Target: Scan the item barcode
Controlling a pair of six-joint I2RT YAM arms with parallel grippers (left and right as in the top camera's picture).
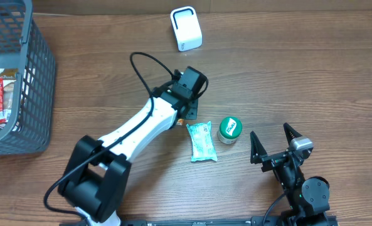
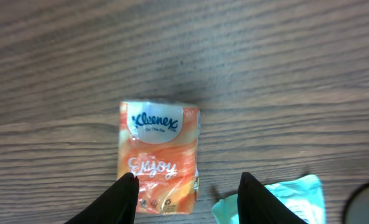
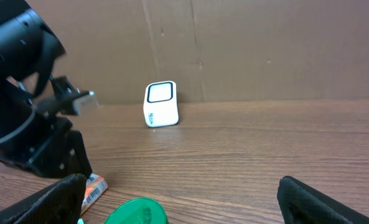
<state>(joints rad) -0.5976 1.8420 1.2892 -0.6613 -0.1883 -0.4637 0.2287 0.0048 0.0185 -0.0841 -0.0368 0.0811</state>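
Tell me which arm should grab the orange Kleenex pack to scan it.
Left. The left pincer hangs directly over the Kleenex pack, open; the right pincer sits apart, beyond the green pouch and round green container.

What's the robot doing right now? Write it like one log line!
left fingers: open over tissue pack on table | right fingers: open, empty | scanner: upright, untouched

A mock shop checkout: a white barcode scanner [image 1: 186,28] stands on the wooden bench [image 1: 298,75], a grey shopping basket [image 1: 35,75] well left of it.
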